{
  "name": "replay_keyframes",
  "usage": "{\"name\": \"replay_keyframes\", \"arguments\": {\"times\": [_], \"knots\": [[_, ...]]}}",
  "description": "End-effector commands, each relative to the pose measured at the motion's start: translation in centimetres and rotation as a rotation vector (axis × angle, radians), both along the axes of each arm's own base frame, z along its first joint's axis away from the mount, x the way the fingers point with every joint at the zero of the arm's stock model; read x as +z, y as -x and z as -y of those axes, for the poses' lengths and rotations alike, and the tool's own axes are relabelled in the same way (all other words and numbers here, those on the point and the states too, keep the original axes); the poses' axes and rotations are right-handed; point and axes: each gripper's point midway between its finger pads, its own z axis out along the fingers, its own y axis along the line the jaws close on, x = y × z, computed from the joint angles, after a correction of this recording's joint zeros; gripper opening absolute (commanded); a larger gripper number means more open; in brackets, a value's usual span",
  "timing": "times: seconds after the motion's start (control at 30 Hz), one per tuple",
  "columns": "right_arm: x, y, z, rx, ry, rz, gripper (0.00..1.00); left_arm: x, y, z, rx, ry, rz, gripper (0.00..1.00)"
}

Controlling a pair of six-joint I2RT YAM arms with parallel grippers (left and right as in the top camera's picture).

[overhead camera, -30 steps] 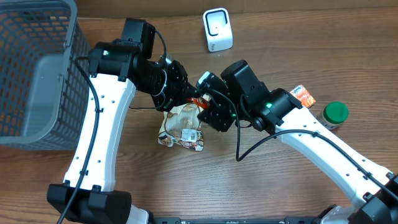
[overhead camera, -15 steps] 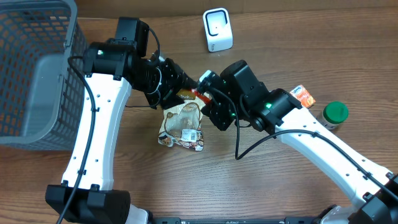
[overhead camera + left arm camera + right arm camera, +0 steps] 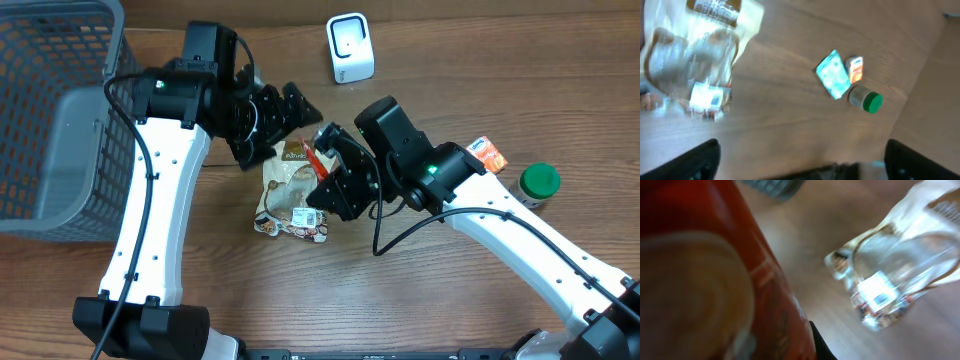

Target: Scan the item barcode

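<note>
light: bright, even | overhead: sharp | wrist views: blurred, snack bag (image 3: 900,270) soft

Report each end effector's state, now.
Left end effector: open, holding nothing.
Right end effector: closed, holding a red object.

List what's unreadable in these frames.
Barcode label on the snack bag: too small overhead, blurred in both wrist views.
Jaw tips of the right gripper: hidden overhead by its body; its wrist view is mostly a blurred red shape.
Part of the basket: cut off by overhead's left edge.
</note>
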Motion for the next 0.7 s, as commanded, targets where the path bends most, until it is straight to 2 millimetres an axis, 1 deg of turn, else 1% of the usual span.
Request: {"name": "replay_keyframes", "arguments": {"times": [0.0, 0.07, 0.13, 0.2, 0.23, 0.3, 0.33, 0.37, 0.4, 0.43, 0.5, 0.53, 0.6, 0.67], "knots": [[2.0, 2.0, -0.2, 0.052, -0.065, -0.064, 0.04, 0.9, -1.1, 0.6, -0.115, 0.044, 0.112, 1.00], [1.8, 2.4, 0.0, 0.053, -0.054, -0.084, 0.04, 2.4, -1.4, 1.4, -0.192, 0.136, 0.188, 1.00], [1.7, 2.5, 0.1, 0.054, -0.051, -0.094, 0.04, 4.2, -1.3, 2.0, -0.286, 0.241, 0.272, 0.97], [2.3, 2.7, 0.0, 0.074, -0.089, -0.112, 0.04, 4.9, -1.2, 1.8, -0.323, 0.280, 0.314, 0.94], [3.0, 2.7, 0.0, 0.092, -0.125, -0.125, 0.04, 4.9, -1.1, 1.5, -0.338, 0.276, 0.329, 0.93], [4.2, 2.8, 0.1, 0.122, -0.193, -0.153, 0.04, 4.7, -0.9, 0.9, -0.370, 0.258, 0.353, 0.85], [4.7, 2.6, 0.3, 0.124, -0.219, -0.172, 0.04, 4.6, -0.8, 0.7, -0.387, 0.250, 0.366, 0.79], [5.1, 2.3, 0.6, 0.118, -0.241, -0.190, 0.04, 4.6, -0.6, 0.5, -0.408, 0.247, 0.383, 0.70], [5.4, 2.0, 0.8, 0.108, -0.254, -0.207, 0.04, 4.6, -0.5, 0.3, -0.428, 0.245, 0.400, 0.65], [5.6, 1.6, 1.1, 0.094, -0.264, -0.223, 0.06, 4.7, -0.4, 0.3, -0.440, 0.250, 0.410, 0.63], [6.0, 0.9, 1.7, 0.059, -0.276, -0.266, 0.12, 5.2, -0.1, 0.4, -0.474, 0.280, 0.446, 0.65], [6.0, 0.6, 1.9, 0.043, -0.277, -0.280, 0.12, 5.5, 0.1, 0.6, -0.487, 0.297, 0.459, 0.67], [6.0, 0.2, 2.2, 0.021, -0.276, -0.291, 0.12, 5.8, 0.3, 0.8, -0.497, 0.322, 0.465, 0.70], [5.5, -0.5, 2.4, -0.010, -0.253, -0.273, 0.10, 5.8, 0.7, 1.1, -0.502, 0.331, 0.449, 0.78]]}}
